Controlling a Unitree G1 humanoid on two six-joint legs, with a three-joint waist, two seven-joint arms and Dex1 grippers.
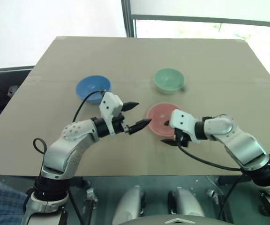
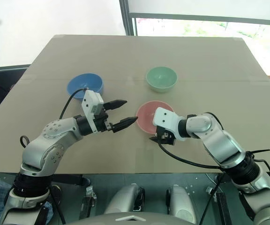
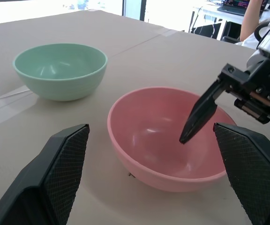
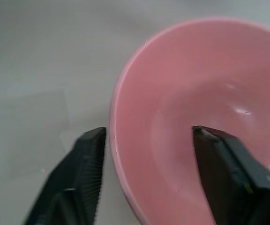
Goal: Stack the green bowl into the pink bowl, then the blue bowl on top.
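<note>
Three small round smooth plastic bowls sit apart on the flat brown cardboard-covered table (image 1: 139, 56), none nested yet. The salmon-pink bowl (image 1: 161, 118) lies just right of the frame's centre in the left eye view, nearest the robot, which suits its role as the base of the stack. The pale mint-green bowl (image 1: 169, 80) stands above it toward the upper right of centre, and the medium-blue bowl (image 1: 93, 87) sits at upper left of centre; both are upright, empty and untouched.

The right end effector (image 4: 149, 180) straddles the pink bowl's near rim: in the right wrist view one black finger lies outside the wall and the other inside the hollow, with clear gaps on both sides, so its jaws stand parted and hold nothing. That position reads as either letting the rim go or lining up on it; I judge the pink bowl is resting free on the table.

The left end effector (image 1: 135, 116) hovers level just left of the pink bowl, its two black fingers spread wide and empty, pointing across toward the bowl.

With the base in place, the green bowl looks like the next thing to fetch, as the order of stacking requires.
</note>
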